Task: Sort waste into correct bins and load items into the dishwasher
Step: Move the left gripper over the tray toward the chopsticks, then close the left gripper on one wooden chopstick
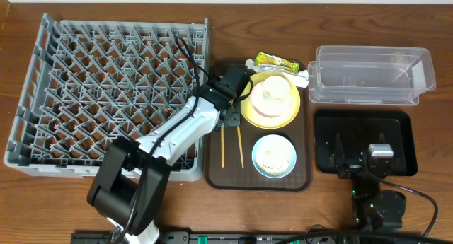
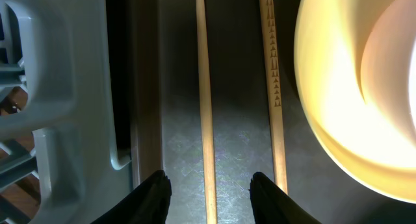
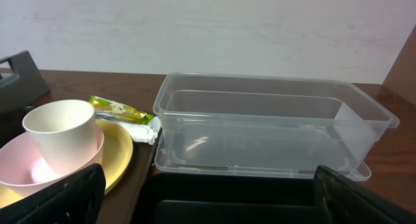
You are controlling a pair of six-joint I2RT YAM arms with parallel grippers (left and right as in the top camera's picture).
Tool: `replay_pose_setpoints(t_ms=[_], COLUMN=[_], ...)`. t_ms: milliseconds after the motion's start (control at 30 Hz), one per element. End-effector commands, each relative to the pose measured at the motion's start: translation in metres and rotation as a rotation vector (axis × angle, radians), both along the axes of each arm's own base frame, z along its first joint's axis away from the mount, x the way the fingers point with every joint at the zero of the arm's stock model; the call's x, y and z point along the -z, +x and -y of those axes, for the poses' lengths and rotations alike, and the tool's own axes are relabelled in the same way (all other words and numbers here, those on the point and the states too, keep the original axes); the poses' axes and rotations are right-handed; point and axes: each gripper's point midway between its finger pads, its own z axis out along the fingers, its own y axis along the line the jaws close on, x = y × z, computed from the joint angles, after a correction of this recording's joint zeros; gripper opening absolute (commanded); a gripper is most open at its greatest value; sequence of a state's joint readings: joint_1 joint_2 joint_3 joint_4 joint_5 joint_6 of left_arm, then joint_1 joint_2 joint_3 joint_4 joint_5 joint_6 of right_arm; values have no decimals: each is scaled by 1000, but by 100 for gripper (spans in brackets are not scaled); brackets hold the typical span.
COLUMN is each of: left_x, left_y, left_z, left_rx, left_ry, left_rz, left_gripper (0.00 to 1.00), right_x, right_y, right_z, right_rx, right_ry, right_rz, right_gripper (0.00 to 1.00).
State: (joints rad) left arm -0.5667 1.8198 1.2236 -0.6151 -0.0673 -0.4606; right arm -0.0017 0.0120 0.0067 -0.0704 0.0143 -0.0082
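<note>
The rack (image 1: 106,95) is grey moulded plastic, square, its floor a lattice of pegs. Just right of it lies a brown tray (image 1: 214,175), oblong with rounded corners. In the left wrist view its surface is matt and finely scratched. On it two thin, straight wooden chopsticks (image 2: 205,87) lie parallel and slightly apart, the right one stamped with a row of small dark marks. Beside them sits a glossy, round yellow plate (image 1: 249,117). It carries a pink bowl (image 3: 19,169) with a plain white cup (image 3: 58,139) upright inside. Nearer the front of the brown tray, a pale blue bowl (image 1: 274,139) holds white rice (image 1: 274,159). A shiny yellow-green wrapper (image 1: 276,61) and crumpled white packaging (image 1: 306,78) lie by the far right corner of the brown tray, between plate and tub. The tub (image 3: 260,130) is clear, thin-walled and rectangular. In front of it lies a shallow black tray (image 1: 396,131).

The left gripper (image 2: 208,185) hangs low over the brown tray, jaws partly apart, straddling the left chopstick. A gap shows on each side, and it grips nothing. The right gripper (image 3: 209,178) sits over the black tray, jaws spread wide and empty.
</note>
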Motion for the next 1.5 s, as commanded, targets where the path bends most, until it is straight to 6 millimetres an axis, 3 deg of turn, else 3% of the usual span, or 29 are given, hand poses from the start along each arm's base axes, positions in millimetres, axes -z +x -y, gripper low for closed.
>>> replay_pose_setpoints(t_ms=[0, 300, 1233, 1467], left_x=[7, 23, 32, 45], left_y=[2, -5, -8, -17], left_z=[-4, -2, -9, -14], left_rx=[-12, 1, -31, -69], left_ry=[26, 46, 68, 63], left_rz=[-2, -33, -27, -38], left_gripper=[42, 40, 34, 34], right_x=[0, 0, 0, 0], right_y=[0, 0, 0, 0], right_z=[-1, -1, -1, -1], right_rx=[-3, -3, -3, -3], right_ry=[8, 8, 8, 8], right_rz=[0, 0, 0, 0], right_gripper=[99, 99, 99, 99])
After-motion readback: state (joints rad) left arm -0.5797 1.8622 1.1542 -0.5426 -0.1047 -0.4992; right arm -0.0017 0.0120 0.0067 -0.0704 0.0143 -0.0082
